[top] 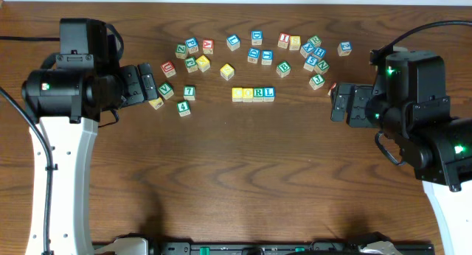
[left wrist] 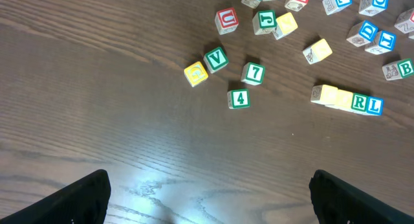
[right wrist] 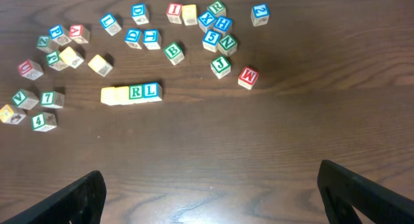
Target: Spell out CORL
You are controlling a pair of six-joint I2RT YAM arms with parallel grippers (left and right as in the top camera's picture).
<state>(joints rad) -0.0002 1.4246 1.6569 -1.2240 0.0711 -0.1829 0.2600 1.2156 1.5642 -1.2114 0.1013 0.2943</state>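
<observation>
Four wooden cubes stand touching in a row at the table's middle (top: 253, 93): two with pale yellow tops on the left, then a green R cube (top: 258, 93), then a blue L cube (top: 269, 93). The row also shows in the left wrist view (left wrist: 347, 100) and in the right wrist view (right wrist: 131, 92). My left gripper (left wrist: 208, 197) is open and empty, well left of the row. My right gripper (right wrist: 210, 195) is open and empty, well right of the row.
Many loose letter and number cubes lie scattered behind and beside the row, among them a green B cube (top: 283, 68), a red M cube (right wrist: 248, 76) and green 7 (top: 189, 91) and 4 cubes (top: 184, 107). Bare wood lies in front of the row.
</observation>
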